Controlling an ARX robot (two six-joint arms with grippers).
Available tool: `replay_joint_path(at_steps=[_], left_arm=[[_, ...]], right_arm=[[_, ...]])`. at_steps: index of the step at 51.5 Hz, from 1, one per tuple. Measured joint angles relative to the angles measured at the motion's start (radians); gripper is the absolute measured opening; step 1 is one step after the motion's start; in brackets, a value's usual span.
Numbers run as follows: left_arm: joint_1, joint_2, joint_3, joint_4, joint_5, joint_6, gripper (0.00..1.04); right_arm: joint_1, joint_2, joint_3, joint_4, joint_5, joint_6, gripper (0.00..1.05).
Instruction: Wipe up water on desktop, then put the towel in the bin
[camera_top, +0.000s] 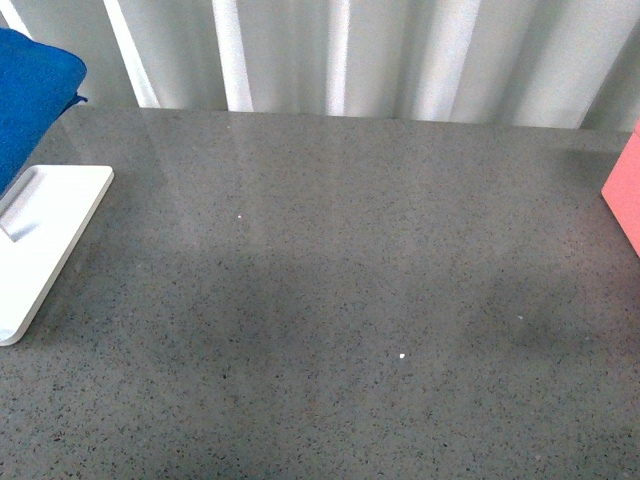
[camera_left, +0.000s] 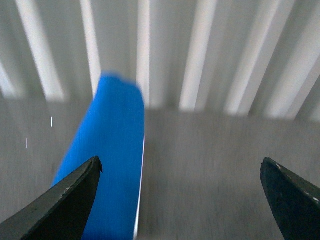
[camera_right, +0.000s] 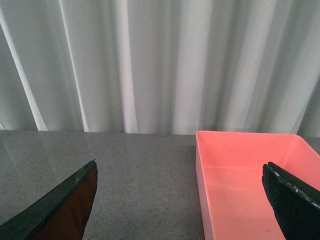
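dark grey stone-look desktop, glossy and finely speckled, fills the front view from near edge to far edge. behind it hangs a pale pleated curtain. neither arm shows in this view.

the bright blue towel is at the far left corner, partly cut off by the picture's edge. it lies over the far end of a flat white tray that rests on the left side of the desktop.

the water shows as a tiny white glint left of centre; a second glint sits nearer, towards the right, well apart from the first.

a pink bin peeks in at the right edge, far from the towel.

the left wrist view is blurred. the left gripper is released, its two dark fingers spread wide, gripping nothing. the towel appears beside one finger; whether they touch cannot be told through the blur.

in the right wrist view the right gripper is also released, fingers wide apart over the desktop. the bin, a shallow rectangular box, stands on the desktop near one finger, open side up.
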Motion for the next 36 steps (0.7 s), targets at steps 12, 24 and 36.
replay_joint_path(at_steps=[12, 24, 36], left_arm=[[0.095, 0.409, 0.125, -0.097, 0.129, -0.142, 0.98], [0.176, 1.071, 0.492, 0.071, 0.256, 0.087, 0.98], [0.163, 1.443, 0.884, -0.046, 0.22, 0.218, 0.98]], right_arm=[[0.0, 0.0, 0.0, 0.0, -0.001, 0.0, 0.98], [0.0, 0.0, 0.0, 0.0, 0.0, 0.0, 0.98], [0.0, 0.0, 0.0, 0.0, 0.0, 0.0, 0.98]])
